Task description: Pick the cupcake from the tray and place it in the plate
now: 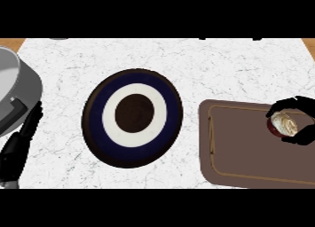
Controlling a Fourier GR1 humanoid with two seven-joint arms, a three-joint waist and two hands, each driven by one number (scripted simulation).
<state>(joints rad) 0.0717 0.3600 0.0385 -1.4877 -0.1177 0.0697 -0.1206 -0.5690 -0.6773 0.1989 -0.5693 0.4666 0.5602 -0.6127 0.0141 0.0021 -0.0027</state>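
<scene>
Your right hand [302, 119] curls round the cream-topped cupcake [287, 123] over the brown rectangular tray [242, 150]; your left hand [15, 148] rests open.

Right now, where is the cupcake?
In the head view the cupcake sits at the right, over the brown tray, with the right hand curled round it.

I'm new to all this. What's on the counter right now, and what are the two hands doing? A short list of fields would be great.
counter: white marble top
plate: dark blue and white rings, middle of counter, nothing on it
tray: brown, right of plate
cupcake: over the tray's far right part
right hand: curled round the cupcake
left hand: at left edge, fingers straight, holding nothing
grey bowl: far left
</scene>
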